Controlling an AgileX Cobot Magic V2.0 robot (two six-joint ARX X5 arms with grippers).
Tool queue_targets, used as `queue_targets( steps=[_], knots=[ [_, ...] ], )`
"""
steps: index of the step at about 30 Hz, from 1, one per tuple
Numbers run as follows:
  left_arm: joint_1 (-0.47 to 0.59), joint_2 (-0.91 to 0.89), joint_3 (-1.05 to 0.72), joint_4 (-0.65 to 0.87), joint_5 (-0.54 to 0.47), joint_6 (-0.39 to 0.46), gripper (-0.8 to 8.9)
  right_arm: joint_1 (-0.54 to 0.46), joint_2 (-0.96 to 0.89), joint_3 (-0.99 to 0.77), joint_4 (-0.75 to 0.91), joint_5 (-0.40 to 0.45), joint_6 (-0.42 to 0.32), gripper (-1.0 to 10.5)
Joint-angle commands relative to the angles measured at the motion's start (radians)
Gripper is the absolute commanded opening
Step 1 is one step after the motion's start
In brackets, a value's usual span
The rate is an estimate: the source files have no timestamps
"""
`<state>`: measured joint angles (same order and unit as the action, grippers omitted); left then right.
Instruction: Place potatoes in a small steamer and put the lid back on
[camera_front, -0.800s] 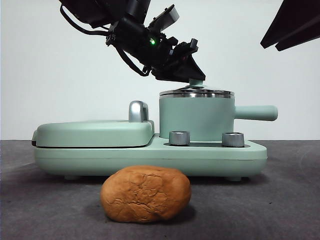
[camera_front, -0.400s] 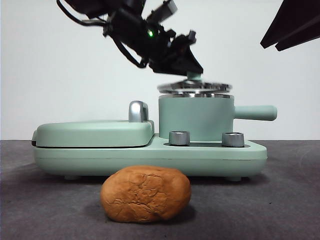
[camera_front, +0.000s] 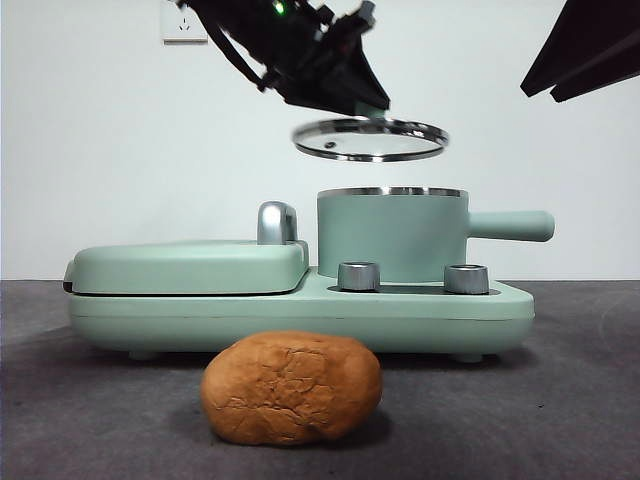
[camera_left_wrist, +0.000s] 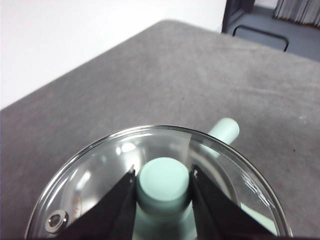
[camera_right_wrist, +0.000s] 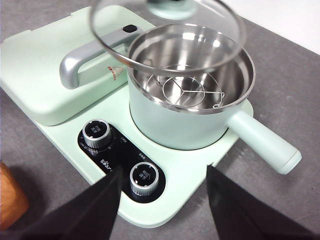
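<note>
Two arms: we have the left gripper (camera_left_wrist: 162, 187) clamped on the mint knob of the lid (camera_front: 370, 139); the right gripper (camera_right_wrist: 162, 187) waits with its jaws spread apart, above the cooker's near edge with the two dials.
Lid: we hold it in the air, clear of the small steamer (camera_front: 392, 232) and hanging roughly level above its steel rim, a plain gap between the two.
Steamer: it sits on the right half of the cooker base (camera_front: 300, 315), handle pointing right; our right wrist view shows it open, with only a wire rack (camera_right_wrist: 187, 92) inside.
Potato: the potato (camera_front: 291, 387) lies on the table in front of the cooker, near the table's front edge, untouched and well apart from both grippers.
Step in hand: we judge this the lid-off stage; nothing is loaded yet.
Next move: we would carry the lid aside and set it down, or keep it held clear, so the right gripper can reach the potato. The potato looks narrower than the pot, but a centred drop still matters.
</note>
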<state>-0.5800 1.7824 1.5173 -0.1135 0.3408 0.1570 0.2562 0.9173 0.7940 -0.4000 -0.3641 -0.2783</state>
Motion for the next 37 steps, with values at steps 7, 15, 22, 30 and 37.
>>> queue_targets(
  steps=[7, 15, 22, 30, 37],
  knots=[
    [0.017, -0.136, 0.026, -0.143, -0.039, -0.013, 0.10, 0.016, 0.009, 0.020, -0.016, -0.002, 0.012, 2.7],
    [0.059, -0.212, 0.011, -0.304, -0.039, 0.014, 0.10, 0.094, 0.010, 0.020, -0.037, -0.002, -0.003, 2.7],
    [0.095, -0.306, -0.076, -0.314, -0.039, 0.009, 0.10, 0.197, 0.024, 0.019, -0.074, -0.001, -0.018, 2.7],
    [0.135, -0.471, -0.261, -0.280, -0.048, -0.021, 0.10, 0.342, 0.071, 0.020, -0.084, 0.006, -0.019, 3.3],
    [0.183, -0.631, -0.420, -0.257, -0.058, -0.057, 0.10, 0.464, 0.163, 0.020, -0.079, 0.033, -0.019, 3.3]
  ],
)
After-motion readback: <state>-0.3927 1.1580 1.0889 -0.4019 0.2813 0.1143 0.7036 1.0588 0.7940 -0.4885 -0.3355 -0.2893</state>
